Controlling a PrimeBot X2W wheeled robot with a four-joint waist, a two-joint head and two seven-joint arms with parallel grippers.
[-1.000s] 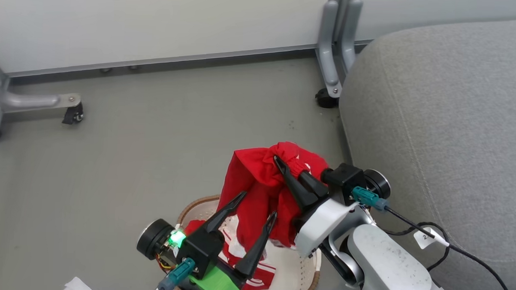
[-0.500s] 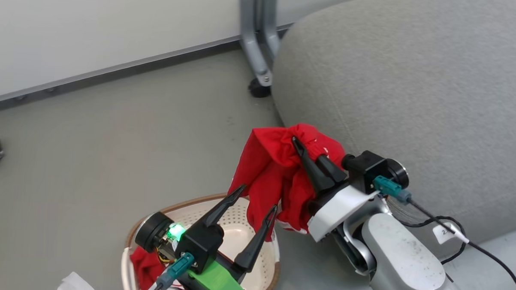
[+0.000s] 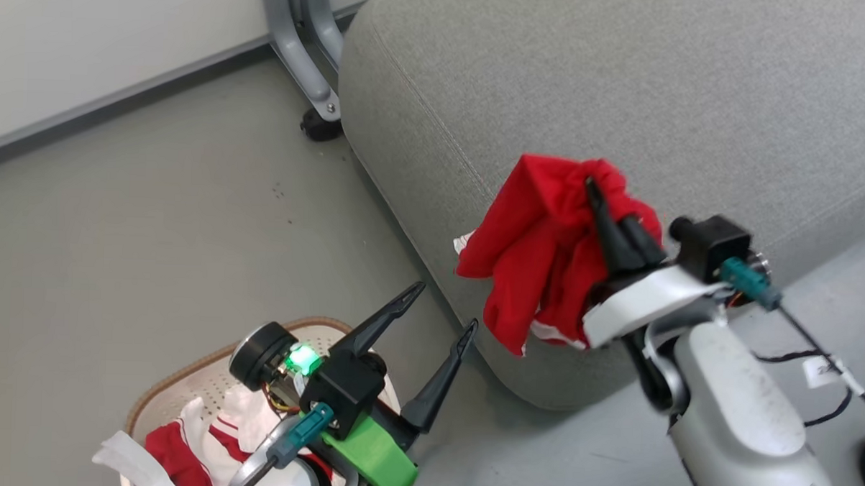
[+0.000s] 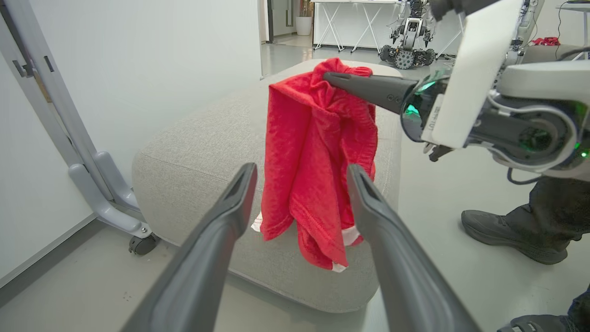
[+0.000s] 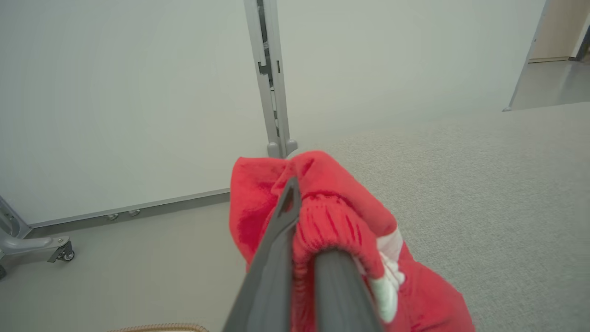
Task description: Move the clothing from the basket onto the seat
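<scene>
My right gripper (image 3: 591, 185) is shut on a bunched red piece of clothing (image 3: 540, 254), which hangs in the air over the front corner of the light-grey seat (image 3: 624, 99). In the right wrist view the red clothing (image 5: 332, 203) folds over the closed fingers (image 5: 276, 258), with the seat (image 5: 484, 184) beyond. My left gripper (image 3: 444, 308) stands open and empty above the basket (image 3: 183, 374), which holds more red and white clothing (image 3: 170, 450). Seen from the left wrist, the open left gripper (image 4: 302, 170) points at the hanging clothing (image 4: 313, 152).
A grey partition leg with a caster (image 3: 320, 127) stands on the floor at the seat's far corner. A person's dark shoe (image 4: 507, 235) rests on the floor beside the seat. Another robot (image 4: 410, 41) stands far back. A black cable (image 3: 823, 400) trails from my right arm.
The head camera has swung right. My right gripper has carried the red clothing from above the basket to the seat's corner. The left gripper has stayed open over the basket.
</scene>
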